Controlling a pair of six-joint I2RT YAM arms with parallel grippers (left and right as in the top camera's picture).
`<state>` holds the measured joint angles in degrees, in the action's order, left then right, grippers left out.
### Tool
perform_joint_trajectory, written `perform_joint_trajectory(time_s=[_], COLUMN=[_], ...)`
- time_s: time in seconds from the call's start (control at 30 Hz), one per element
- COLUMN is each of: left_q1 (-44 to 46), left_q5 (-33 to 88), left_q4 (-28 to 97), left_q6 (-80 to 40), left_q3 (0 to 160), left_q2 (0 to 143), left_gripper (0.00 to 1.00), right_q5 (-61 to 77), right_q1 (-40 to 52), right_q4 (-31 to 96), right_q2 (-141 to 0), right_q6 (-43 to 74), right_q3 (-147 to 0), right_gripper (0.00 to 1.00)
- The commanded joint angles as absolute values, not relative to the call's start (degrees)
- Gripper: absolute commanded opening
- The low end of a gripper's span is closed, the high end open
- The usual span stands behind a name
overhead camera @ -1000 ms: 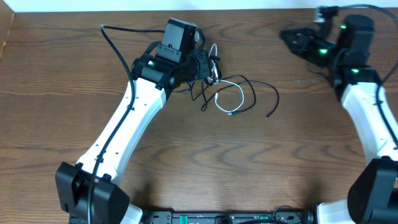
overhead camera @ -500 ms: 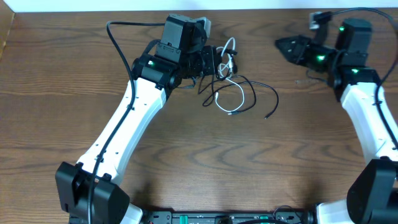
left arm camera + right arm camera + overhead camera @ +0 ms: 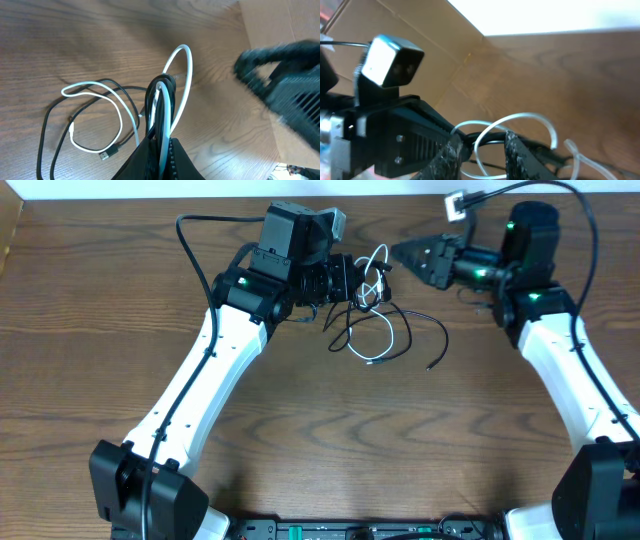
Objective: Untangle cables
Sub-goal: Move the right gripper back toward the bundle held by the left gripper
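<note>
fig. the left gripper (image 3: 161,147) is closed on a raised bunch of both cables: the black cable (image 3: 167,92) doubled over in its jaws and the white cable (image 3: 190,67) arching up above them. the rest of both cords trails down in crossed loops on the table (image 3: 300,440), just in front of the left arm, with the plug ends (image 3: 430,366) lying free. the right gripper (image 3: 481,150) hangs just beside the bunch, its fingers partly apart and gripping nothing; the white arch sits right at its fingertips.

risks, as judged: closing now may catch black and white strands together, so that pulling tightens the crossing rather than freeing it. a thin cord may also slip out from between the pads. the two grippers are close, so a slight overshoot would bring them into contact.

surroundings: the left arm's wrist camera (image 3: 390,62) and a cardboard panel (image 3: 410,25) crowd the far side. the loops on the table overlap, hiding which strand lies on top.
</note>
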<state>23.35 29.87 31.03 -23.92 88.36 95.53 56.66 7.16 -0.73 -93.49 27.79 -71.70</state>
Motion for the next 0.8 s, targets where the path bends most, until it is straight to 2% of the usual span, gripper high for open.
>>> perform_joint_trajectory(time_s=[0.0,0.47,0.77], left_q1=[23.2,23.3,25.8], left_q5=[30.9,31.2,31.1], left_q4=[30.7,30.8,30.7], left_q6=[-23.4,-23.4,-23.1], left_q3=[88.3,88.3,88.3], left_q2=[95.5,95.5,95.5], left_gripper=[0.08,0.07,0.08], right_q5=[49.6,44.0,43.3], right_q1=[10.0,12.1,12.1], right_q4=[2.6,2.1,1.9], right_q2=[-92.2,-92.3,-93.3], right_q6=[32.3,35.9,36.2], right_q3=[-71.9,-71.9,-71.9], right_gripper=[0.25,0.31,0.31])
